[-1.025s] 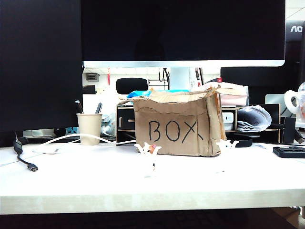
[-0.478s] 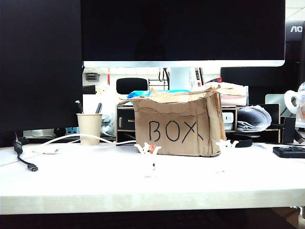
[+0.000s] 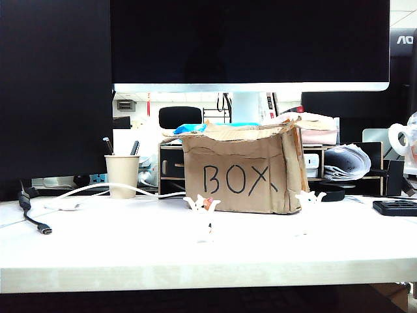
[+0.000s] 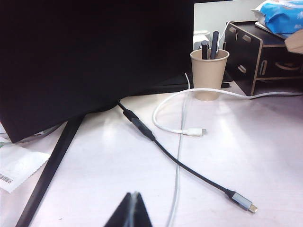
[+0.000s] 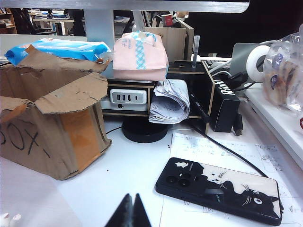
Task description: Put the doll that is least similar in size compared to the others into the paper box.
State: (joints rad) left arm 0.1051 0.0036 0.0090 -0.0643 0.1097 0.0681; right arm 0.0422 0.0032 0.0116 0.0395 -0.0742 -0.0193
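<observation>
Before the paper box (image 3: 241,171), two white cat figurines on the white table (image 3: 98,241), left pincer (image 4: 131,211) and right pincer (image 5: 131,211) closed.

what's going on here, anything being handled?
Nothing is held. The left tool and right tool are both shut and empty, low over the table. The paper box stands at the back; two white cat figurines stand before it. No chubby doll is visible on the table.

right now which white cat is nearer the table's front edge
The cat before the box's B, orange-patched; the other cat sits back at its right corner. Left pincer shut by cables, right pincer shut by phone.
</observation>
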